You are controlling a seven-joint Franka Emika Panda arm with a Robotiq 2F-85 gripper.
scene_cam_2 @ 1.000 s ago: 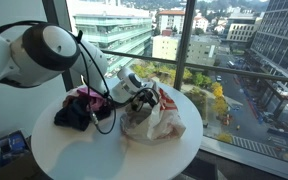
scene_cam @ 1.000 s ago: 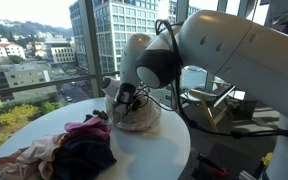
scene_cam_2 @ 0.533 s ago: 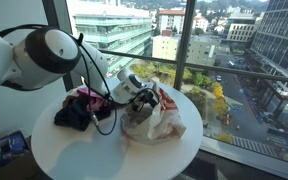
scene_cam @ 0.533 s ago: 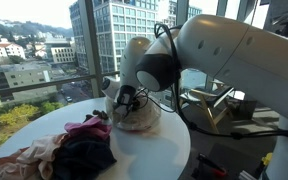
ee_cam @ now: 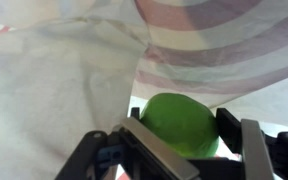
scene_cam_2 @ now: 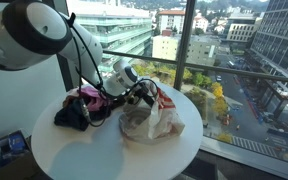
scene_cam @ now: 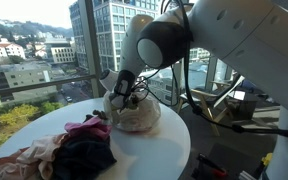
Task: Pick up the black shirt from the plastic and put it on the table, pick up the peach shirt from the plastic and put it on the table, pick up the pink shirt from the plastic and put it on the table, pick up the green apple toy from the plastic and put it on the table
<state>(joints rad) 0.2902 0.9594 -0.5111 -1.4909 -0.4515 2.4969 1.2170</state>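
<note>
Between the dark fingers (ee_cam: 152, 152) of the gripper (ee_cam: 182, 120), in the wrist view, sits the green apple (ee_cam: 179, 130), pinched on both sides by the pads, which press against its skin. Behind it hangs the plastic (ee_cam: 64, 80), white and crumpled, with faded red stripes across its upper fold. In both exterior views the gripper (scene_cam: 124, 97) (scene_cam_2: 143, 93) is at the top edge of the plastic (scene_cam: 140, 118) (scene_cam_2: 156, 123), which lies slumped on the round white table (scene_cam: 156, 152) (scene_cam_2: 94, 152); the apple itself is hidden from these angles. Beside the plastic, on the table, lies a heap of clothes: the peach shirt nearest the table's edge, the pink shirt (scene_cam: 88, 126) (scene_cam_2: 90, 97) just beside the plastic, and the black shirt crumpled next to the peach one in an exterior view. The arm (scene_cam: 219, 35) (scene_cam_2: 24, 35) arches over the table. Beyond the glass stand office towers (scene_cam: 104, 35) and a street (scene_cam_2: 234, 90) below.
</note>
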